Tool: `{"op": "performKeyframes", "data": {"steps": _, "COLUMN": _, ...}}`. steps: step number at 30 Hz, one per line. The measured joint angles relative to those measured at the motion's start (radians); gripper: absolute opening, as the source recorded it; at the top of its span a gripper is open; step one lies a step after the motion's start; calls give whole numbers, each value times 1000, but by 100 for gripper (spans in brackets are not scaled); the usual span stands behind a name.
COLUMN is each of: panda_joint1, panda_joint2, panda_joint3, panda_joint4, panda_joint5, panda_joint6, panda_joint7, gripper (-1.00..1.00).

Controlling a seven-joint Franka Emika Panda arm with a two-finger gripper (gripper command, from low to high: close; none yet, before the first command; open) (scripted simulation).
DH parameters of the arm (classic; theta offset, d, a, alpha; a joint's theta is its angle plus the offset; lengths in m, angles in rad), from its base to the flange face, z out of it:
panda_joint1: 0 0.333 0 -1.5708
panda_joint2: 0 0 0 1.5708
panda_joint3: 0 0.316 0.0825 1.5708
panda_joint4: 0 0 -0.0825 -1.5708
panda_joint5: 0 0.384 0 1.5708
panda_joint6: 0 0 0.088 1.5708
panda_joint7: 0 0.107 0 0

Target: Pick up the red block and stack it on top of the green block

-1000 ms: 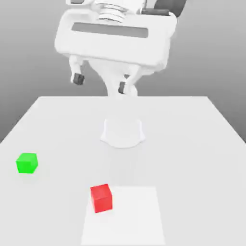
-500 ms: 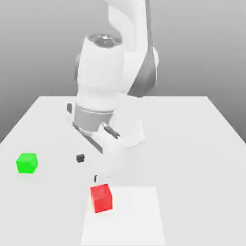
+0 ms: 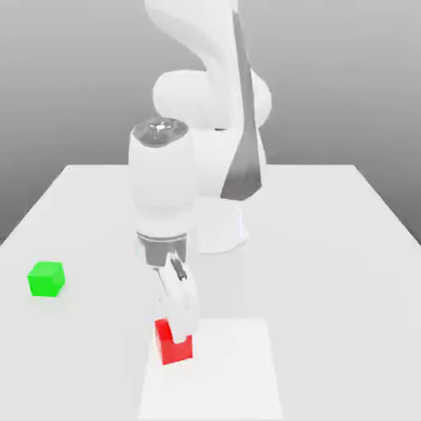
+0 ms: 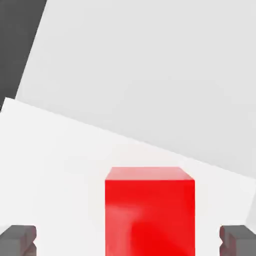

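Exterior view: hand [image 3: 180, 329] released, fingers [image 4: 19, 239] spread either side of the red block [image 3: 169, 345], hiding its upper right part. Block sits on a pale square patch [image 3: 234, 370]. Green block [image 3: 46, 279] well apart on the tabletop [image 3: 329, 238].

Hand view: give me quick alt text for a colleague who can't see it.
A red block sits between the open gripper's two dark fingertips, nearer the right one, with a gap on each side. It rests on a pale square mat on the white table.
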Motion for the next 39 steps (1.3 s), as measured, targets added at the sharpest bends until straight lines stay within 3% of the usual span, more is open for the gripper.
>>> {"op": "performKeyframes", "data": {"steps": 9, "panda_joint1": 77, "panda_joint2": 141, "panda_joint3": -111, "panda_joint4": 9, "panda_joint5": -142, "panda_joint6": 114, "panda_joint7": 100, "gripper": 0}}
{"op": "performKeyframes", "data": {"steps": 10, "panda_joint1": 93, "panda_joint2": 158, "panda_joint3": -132, "panda_joint4": 9, "panda_joint5": -157, "panda_joint6": 127, "panda_joint7": 111, "gripper": -100}}
{"op": "performKeyframes", "data": {"steps": 17, "panda_joint1": 97, "panda_joint2": 162, "panda_joint3": -136, "panda_joint4": 9, "panda_joint5": -161, "panda_joint6": 133, "panda_joint7": 114, "gripper": -100}}
{"op": "performKeyframes", "data": {"steps": 29, "panda_joint1": 29, "panda_joint2": -14, "panda_joint3": -23, "panda_joint4": -3, "panda_joint5": 18, "panda_joint6": -9, "panda_joint7": -13, "gripper": -100}}
{"op": "performKeyframes", "data": {"steps": 36, "panda_joint1": 27, "panda_joint2": -81, "panda_joint3": -15, "panda_joint4": -28, "panda_joint5": 50, "panda_joint6": -67, "panda_joint7": -41, "gripper": -100}}
{"op": "performKeyframes", "data": {"steps": 39, "panda_joint1": 69, "panda_joint2": -97, "panda_joint3": -69, "panda_joint4": -31, "panda_joint5": 37, "panda_joint6": -89, "panda_joint7": 58, "gripper": -100}}
